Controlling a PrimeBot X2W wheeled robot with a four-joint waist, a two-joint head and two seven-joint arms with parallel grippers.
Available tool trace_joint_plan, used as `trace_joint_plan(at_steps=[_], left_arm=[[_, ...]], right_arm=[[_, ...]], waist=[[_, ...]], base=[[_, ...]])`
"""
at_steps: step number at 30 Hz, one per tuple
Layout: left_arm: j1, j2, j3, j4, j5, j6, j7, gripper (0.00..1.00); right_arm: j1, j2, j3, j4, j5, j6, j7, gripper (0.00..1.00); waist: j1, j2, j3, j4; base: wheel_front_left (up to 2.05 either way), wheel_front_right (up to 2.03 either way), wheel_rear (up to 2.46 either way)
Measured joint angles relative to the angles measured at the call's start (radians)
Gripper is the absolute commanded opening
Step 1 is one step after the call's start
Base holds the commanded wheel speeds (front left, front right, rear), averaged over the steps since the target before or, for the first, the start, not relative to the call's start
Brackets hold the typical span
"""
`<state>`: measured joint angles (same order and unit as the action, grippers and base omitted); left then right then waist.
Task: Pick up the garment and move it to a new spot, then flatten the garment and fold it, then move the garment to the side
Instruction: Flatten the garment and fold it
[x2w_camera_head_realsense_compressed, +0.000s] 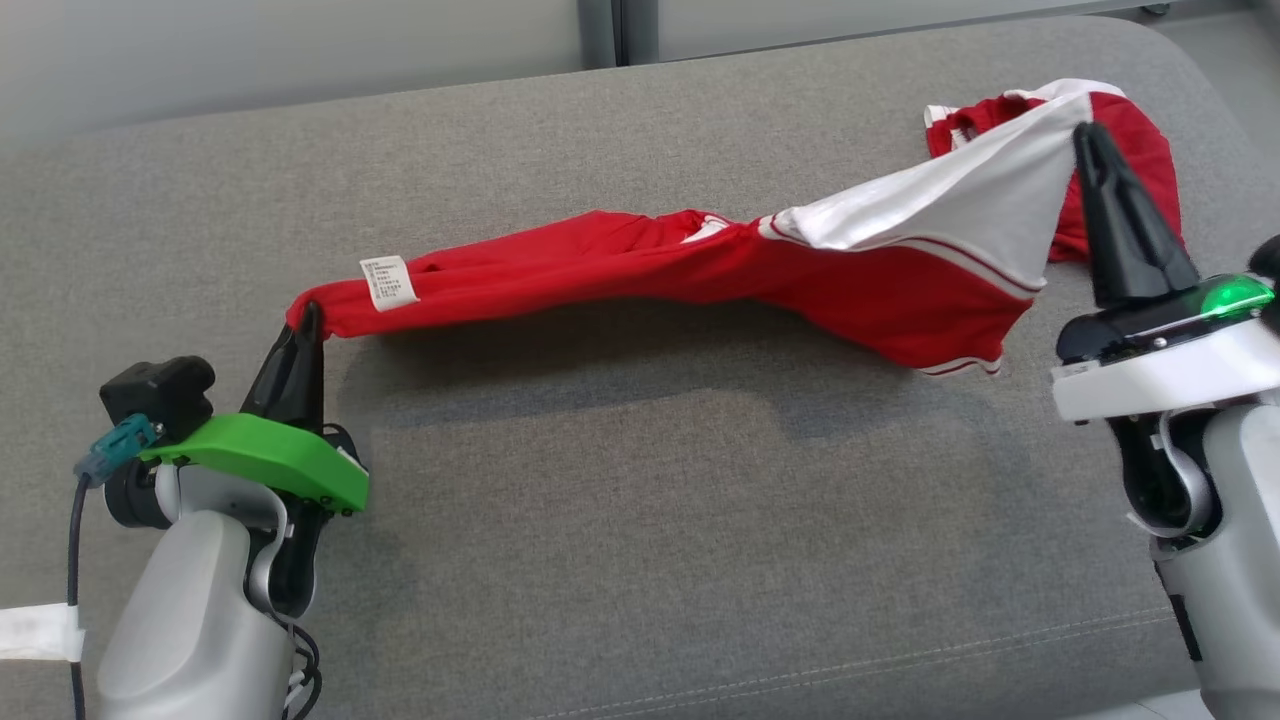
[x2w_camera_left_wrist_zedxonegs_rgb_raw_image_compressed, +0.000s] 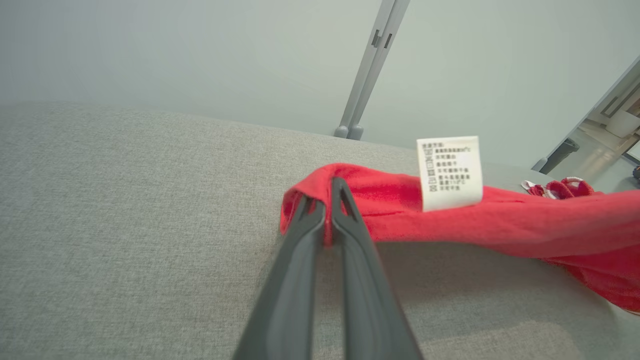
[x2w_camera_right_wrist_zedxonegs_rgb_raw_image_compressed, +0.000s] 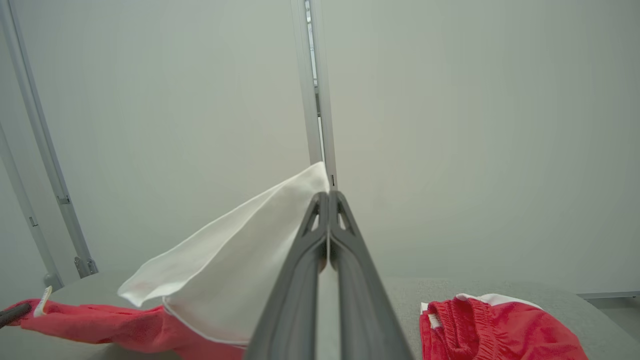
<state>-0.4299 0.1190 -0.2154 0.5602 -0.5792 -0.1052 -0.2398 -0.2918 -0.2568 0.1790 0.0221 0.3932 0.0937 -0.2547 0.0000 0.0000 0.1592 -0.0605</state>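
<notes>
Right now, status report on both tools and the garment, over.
Both shut: left tool on red end of garment, right tool on its white panel. Cloth strung between them, middle sagging over grey cushion. No obstruction seen.

Grey woven surface (x2w_camera_head_realsense_compressed: 640, 520) with a stitched seam (x2w_camera_head_realsense_compressed: 950, 650) toward 5 o'clock — pale wall panels (x2w_camera_head_realsense_compressed: 300, 40) at 12, split by a grey post (x2w_camera_head_realsense_compressed: 600, 30); white strip (x2w_camera_head_realsense_compressed: 35, 632) at 8.

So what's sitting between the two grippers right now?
The garment itself, stretched from left gripper to right gripper; bare grey cushion beneath. Head view shows it.
</notes>
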Motion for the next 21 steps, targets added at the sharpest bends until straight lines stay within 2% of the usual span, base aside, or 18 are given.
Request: trace_joint_plan(at_steps=[2, 5, 9, 13, 17, 21], left_arm=[[0.004, -0.001, 0.005, -0.021, -0.022, -0.001, 0.0, 0.0], [0.041, -0.002, -0.007, -0.038, -0.035, -0.005, 0.006, 0.0], [0.109, 0.008, -0.041, -0.052, -0.036, -0.01, 0.07, 0.0], [0.181, 0.051, -0.062, -0.089, -0.056, -0.01, 0.146, 0.0], [0.2, 0.086, -0.095, -0.149, -0.098, -0.018, 0.256, 0.0], [0.209, 0.121, -0.136, -0.21, -0.142, -0.019, 0.379, 0.0]], right_arm=[[0.011, 0.0, -0.043, -0.029, 0.029, 0.001, 0.0, 0.0], [0.068, -0.019, -0.051, -0.04, 0.051, 0.008, 0.0, 0.0], [0.178, -0.051, 0.005, -0.014, 0.092, 0.021, 0.0, 0.0], [0.294, -0.068, 0.038, 0.012, 0.189, 0.03, 0.002, 0.0], [0.322, -0.11, 0.099, -0.005, 0.277, 0.03, 0.058, 0.0], [0.315, -0.175, 0.227, -0.065, 0.368, 0.03, 0.14, 0.0]], waist=[[0.0, 0.0, -0.009, 0.007], [0.0, 0.0, -0.022, 0.019], [0.0, 0.0, -0.025, 0.03], [0.0, 0.0, -0.012, 0.032], [0.0, 0.0, 0.01, 0.028], [0.0, 0.0, 0.041, 0.02]], base=[[0.0, 0.0, 0.0], [0.0, 0.0, 0.0], [0.0, 0.0, 0.0], [0.0, 0.0, 0.0], [0.0, 0.0, 0.0], [0.0, 0.0, 0.0]])
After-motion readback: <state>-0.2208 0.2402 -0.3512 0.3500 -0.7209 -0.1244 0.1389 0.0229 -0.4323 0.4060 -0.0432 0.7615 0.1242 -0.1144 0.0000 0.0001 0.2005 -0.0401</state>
